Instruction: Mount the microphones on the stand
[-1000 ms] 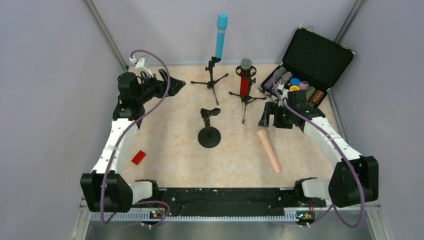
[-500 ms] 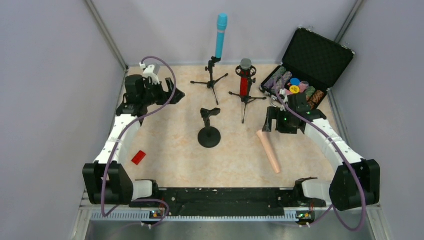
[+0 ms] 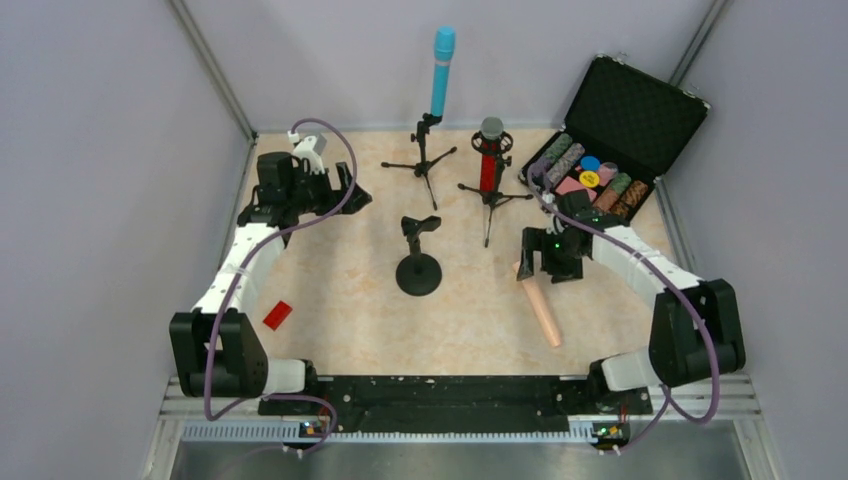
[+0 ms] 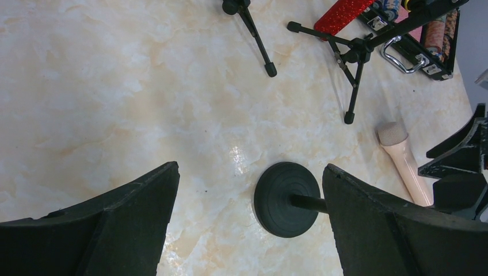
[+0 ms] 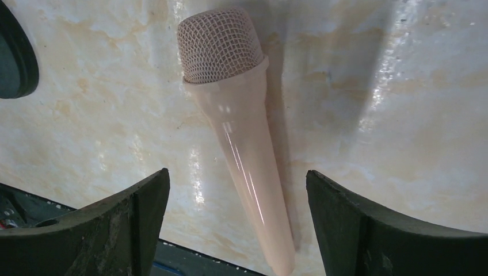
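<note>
The pale peach microphone lies flat on the table and fills the right wrist view. My right gripper hovers over its head end, open, jaws straddling the handle without touching. The teal-blue microphone stands upright in a tripod stand. The glittery red microphone sits in a second tripod stand. An empty round-base stand is mid-table and shows in the left wrist view. My left gripper is open and empty at the far left.
An open black case of coloured chips stands at the back right. A small red block lies at the near left. Grey walls close in the table on three sides.
My right gripper has moved nearer, down over the peach microphone's head end. My left arm has come down at the back.
</note>
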Tool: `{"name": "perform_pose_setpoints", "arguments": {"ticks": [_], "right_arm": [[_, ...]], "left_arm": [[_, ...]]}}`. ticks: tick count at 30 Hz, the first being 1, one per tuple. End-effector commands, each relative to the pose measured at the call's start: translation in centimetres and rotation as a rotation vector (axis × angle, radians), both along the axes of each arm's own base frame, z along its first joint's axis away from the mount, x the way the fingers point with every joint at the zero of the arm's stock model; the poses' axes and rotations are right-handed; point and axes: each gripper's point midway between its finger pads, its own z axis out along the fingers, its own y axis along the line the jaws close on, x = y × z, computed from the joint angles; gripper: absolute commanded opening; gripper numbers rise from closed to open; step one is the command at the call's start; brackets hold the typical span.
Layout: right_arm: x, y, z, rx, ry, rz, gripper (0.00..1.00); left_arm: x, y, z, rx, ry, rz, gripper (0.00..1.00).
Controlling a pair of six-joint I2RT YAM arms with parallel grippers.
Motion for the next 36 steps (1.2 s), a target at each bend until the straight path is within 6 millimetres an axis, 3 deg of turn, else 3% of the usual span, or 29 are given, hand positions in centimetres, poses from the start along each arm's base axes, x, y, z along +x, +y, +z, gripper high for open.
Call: {"name": "perform_pose_setpoints", "arguments": {"ticks": [1, 6, 12, 14, 16, 19, 22, 27, 36], "right_arm": [[-0.1, 0.8, -1.8, -0.066, 0.028, 0.032, 0.85], [0.4, -0.2, -3.6, -0.224, 0.045, 0.039, 0.78], [1.0, -0.2, -5.2, -0.299, 0.056, 0.062, 0.55], [1.4, 0.0, -5.4, -0.295, 0.05, 0.061, 0.52], [2.0, 0.5, -5.2, -0.27, 0.026, 0.042, 0.44], [2.9, 1.4, -4.5, -0.219, -0.018, 0.004, 0.2], [3.4, 1.4, -4.1, -0.21, -0.039, -0.048, 0.16], [3.9, 0.7, -4.0, -0.172, -0.049, -0.109, 0.23], [4.5, 0.0, -2.4, -0.225, -0.123, -0.021, 0.74]], "left_arm": [[0.1, 0.0, 1.1, 0.011, -0.05, -0.023, 0.99], [0.0, -0.2, 1.3, 0.014, -0.063, -0.046, 0.99], [-0.1, -0.5, 1.5, 0.006, -0.069, -0.064, 0.98], [-0.1, -0.5, 1.5, 0.007, -0.069, -0.069, 0.98], [-0.2, -0.7, 1.5, 0.004, -0.072, -0.083, 0.98], [-0.3, -0.8, 1.6, 0.001, -0.076, -0.094, 0.98], [-0.4, -1.0, 1.7, -0.004, -0.079, -0.104, 0.98], [-0.6, -1.3, 1.7, -0.017, -0.074, -0.118, 0.98], [-0.7, -1.3, 1.7, -0.022, -0.072, -0.123, 0.98]]}}
